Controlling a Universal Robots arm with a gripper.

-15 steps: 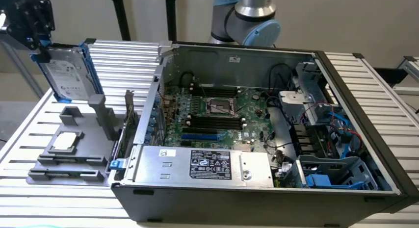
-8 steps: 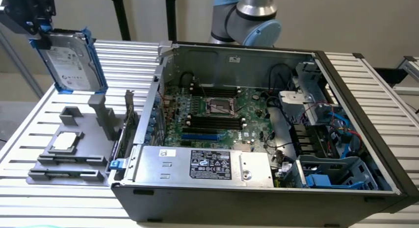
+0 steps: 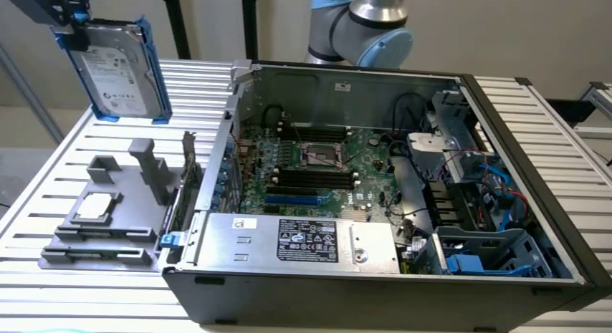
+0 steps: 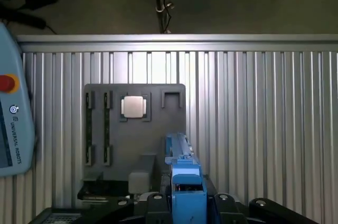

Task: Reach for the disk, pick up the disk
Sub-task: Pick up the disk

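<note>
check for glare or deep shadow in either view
Exterior view: table slats wash out white near the disk; the computer case front is dark. Wrist view: the chip glares near white; floor beyond the table is dim.

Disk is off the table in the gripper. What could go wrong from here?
1. The gripper grips the disk near one upper corner and it hangs tilted; it may slip.
2. The grey holder with the small chip lies below; a drop could hit both.
3. The open computer case stands close beside it; a sideways swing might clip its wall.
</note>
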